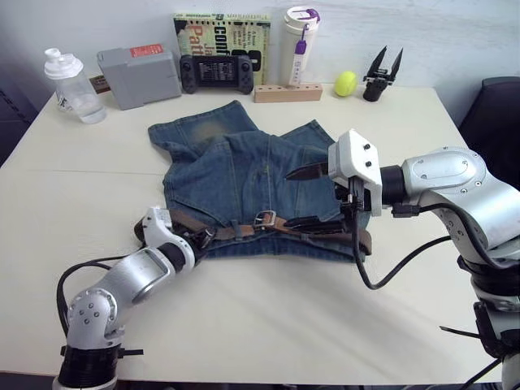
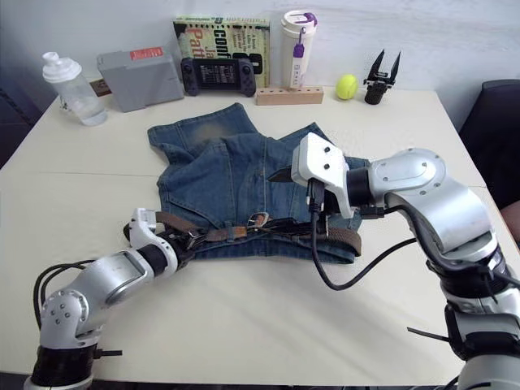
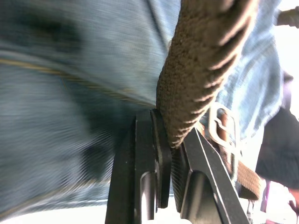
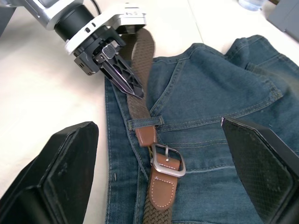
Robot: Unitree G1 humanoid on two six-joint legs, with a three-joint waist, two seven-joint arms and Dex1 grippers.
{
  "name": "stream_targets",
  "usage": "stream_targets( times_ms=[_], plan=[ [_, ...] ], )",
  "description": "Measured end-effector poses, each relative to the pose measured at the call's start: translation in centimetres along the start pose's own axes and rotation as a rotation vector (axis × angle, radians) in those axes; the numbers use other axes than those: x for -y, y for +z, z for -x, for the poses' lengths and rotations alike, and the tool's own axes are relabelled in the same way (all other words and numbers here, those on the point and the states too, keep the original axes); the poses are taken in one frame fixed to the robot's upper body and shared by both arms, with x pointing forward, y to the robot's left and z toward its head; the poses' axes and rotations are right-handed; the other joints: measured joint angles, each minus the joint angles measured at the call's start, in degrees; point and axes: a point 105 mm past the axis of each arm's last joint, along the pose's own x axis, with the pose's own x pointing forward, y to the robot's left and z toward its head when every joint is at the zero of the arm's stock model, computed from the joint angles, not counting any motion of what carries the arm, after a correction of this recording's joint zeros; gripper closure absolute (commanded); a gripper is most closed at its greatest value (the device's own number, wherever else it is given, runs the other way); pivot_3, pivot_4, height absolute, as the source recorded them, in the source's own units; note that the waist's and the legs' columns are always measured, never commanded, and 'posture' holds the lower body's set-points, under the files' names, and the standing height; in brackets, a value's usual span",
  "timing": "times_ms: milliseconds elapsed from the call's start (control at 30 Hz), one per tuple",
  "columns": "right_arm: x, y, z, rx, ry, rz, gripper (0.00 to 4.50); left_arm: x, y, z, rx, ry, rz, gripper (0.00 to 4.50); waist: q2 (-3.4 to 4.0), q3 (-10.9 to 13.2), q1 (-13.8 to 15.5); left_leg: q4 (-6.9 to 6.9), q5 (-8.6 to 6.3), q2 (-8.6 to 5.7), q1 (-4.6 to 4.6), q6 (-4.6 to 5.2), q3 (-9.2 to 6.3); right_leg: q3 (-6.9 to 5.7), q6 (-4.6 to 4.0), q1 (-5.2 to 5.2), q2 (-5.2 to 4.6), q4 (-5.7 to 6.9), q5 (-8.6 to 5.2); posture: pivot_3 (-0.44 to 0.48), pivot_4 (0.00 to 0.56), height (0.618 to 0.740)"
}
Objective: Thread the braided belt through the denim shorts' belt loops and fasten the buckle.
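The denim shorts (image 1: pixel 236 162) lie flat in the middle of the table, waistband toward me. Along the waistband runs the braided belt (image 1: pixel 325 230), which passes under a belt loop (image 4: pixel 145 122). Its silver buckle (image 4: pixel 167 161) with the tan leather tab lies near the waistband's middle. At the waistband's left end my left gripper (image 1: pixel 205 237) is shut on the belt, the strap pinched between its fingers (image 3: pixel 154 158). My right gripper (image 1: pixel 311 197) hangs wide open just right of the buckle, one finger (image 4: pixel 56 172) on each side of the belt, holding nothing.
Along the table's far edge stand a clear bottle (image 1: pixel 71 85), a grey box (image 1: pixel 138 75), a black game controller (image 1: pixel 216 73), a book (image 1: pixel 221 36), a white tumbler (image 1: pixel 301 45), a wooden block (image 1: pixel 288 93), a tennis ball (image 1: pixel 345 83) and a spare black gripper (image 1: pixel 382 73).
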Motion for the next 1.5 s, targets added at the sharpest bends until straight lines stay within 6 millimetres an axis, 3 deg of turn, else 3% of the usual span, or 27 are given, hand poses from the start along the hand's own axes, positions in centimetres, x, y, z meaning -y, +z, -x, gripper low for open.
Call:
stream_targets(
  times_ms=[267, 467, 600, 767, 1167, 1267, 1433, 1467, 1500],
  plan=[
    [-0.4, -2.7, -1.3, -0.111, -0.062, 0.094, 0.03, 0.5, -0.2, -1.1, 0.006, -0.011, 0.018, 4.5, 0.03, 0.01, -0.09, -0.03, -0.01, 0.0, 0.03, 0.02, -0.03, -0.05, 0.08, 0.12, 0.02, -0.21, 0.04, 0.0, 0.15, 0.693],
    [-1.5, -4.7, -5.1, -0.133, -0.119, 0.403, 0.03, 0.3, -1.9, -0.9, -0.111, -0.018, -0.05, 4.5, 0.06, 0.02, -0.2, -0.02, 0.01, 0.0, 0.07, -0.02, -0.03, -0.06, 0.09, 0.12, 0.06, -0.21, 0.04, 0.0, 0.15, 0.693],
    [-1.2, -4.5, -6.6, -0.087, -0.194, 0.641, 0.03, 0.1, -1.5, -1.0, -0.162, -0.031, -0.124, 4.5, 0.07, 0.03, -0.14, 0.04, 0.04, -0.02, 0.09, -0.06, -0.04, -0.06, 0.14, 0.16, 0.07, -0.18, 0.07, 0.0, 0.15, 0.693],
    [-1.4, -4.2, -7.1, -0.031, -0.227, 0.758, 0.03, 0.0, -1.0, -1.1, -0.208, -0.05, -0.181, 4.5, 0.07, 0.03, -0.15, 0.03, 0.04, -0.04, 0.1, -0.06, -0.06, -0.06, 0.14, 0.18, 0.07, -0.18, 0.07, 0.0, 0.15, 0.693],
    [-4.2, -7.1, -6.3, -0.016, -0.166, 0.764, 0.03, -0.2, -0.3, -1.8, -0.279, -0.082, -0.215, 4.5, 0.1, 0.03, -0.08, 0.11, 0.1, -0.07, 0.19, -0.05, -0.11, -0.07, 0.13, 0.22, 0.01, 0.07, 0.07, 0.0, 0.15, 0.693],
    [-3.9, -7.8, -6.4, -0.032, -0.176, 0.775, 0.8, -0.2, -0.2, -1.9, -0.282, -0.088, -0.224, 4.5, 0.1, 0.03, -0.1, 0.11, 0.19, -0.07, 0.25, -0.12, -0.13, -0.07, 0.12, 0.22, 0.0, 0.23, 0.07, 0.0, 0.15, 0.693],
    [-3.7, -8.6, -6.7, -0.055, -0.194, 0.791, 3.33, -0.3, -0.1, -2.0, -0.287, -0.086, -0.231, 4.5, 0.1, 0.03, -0.13, 0.1, 0.24, -0.07, 0.28, -0.15, -0.15, -0.07, 0.1, 0.2, 0.0, 0.33, 0.07, 0.0, 0.15, 0.693],
    [-3.6, -8.6, -6.7, -0.056, -0.195, 0.792, 3.68, -0.3, -0.1, -2.0, -0.287, -0.087, -0.231, 4.5, 0.1, 0.03, -0.13, 0.1, 0.24, -0.07, 0.28, -0.15, -0.15, -0.07, 0.1, 0.2, 0.0, 0.33, 0.07, 0.0, 0.15, 0.693],
    [-3.6, -8.8, -6.8, -0.059, -0.194, 0.796, 3.68, -0.3, -0.1, -2.0, -0.288, -0.089, -0.23, 4.5, 0.1, 0.03, -0.14, 0.1, 0.24, -0.08, 0.28, -0.16, -0.15, -0.07, 0.1, 0.2, -0.01, 0.33, 0.07, 0.0, 0.15, 0.693]
  ],
)
